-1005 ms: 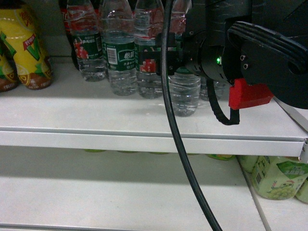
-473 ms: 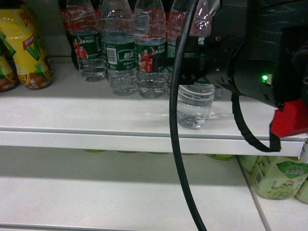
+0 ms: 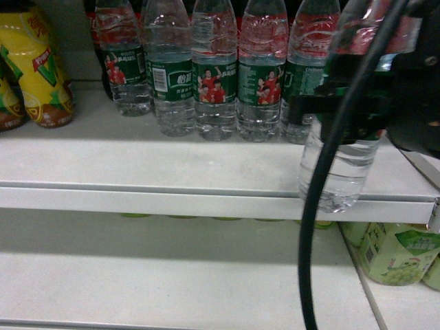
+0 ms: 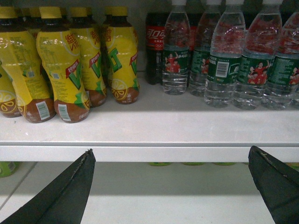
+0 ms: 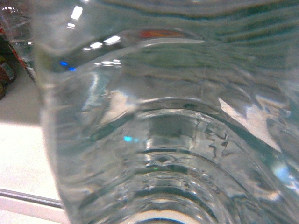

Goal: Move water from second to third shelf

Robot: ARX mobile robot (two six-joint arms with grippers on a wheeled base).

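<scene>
1. Water bottle (image 3: 340,172) pinched in my R gripper (image 3: 357,110), now pulled out to shelf (image 3: 172,196) front edge, 3 o'clock of row (image 3: 220,82).
2. Was deeper before; off-shelf next, lower to the third.
3. L gripper (image 4: 170,186) fingers spread, empty, at 6 o'clock.

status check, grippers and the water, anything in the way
Right gripper shut on water bottle, bottle at the shelf's front edge. Left gripper open, empty, below the shelf. Black cable hangs across the bottle in head view.
</scene>
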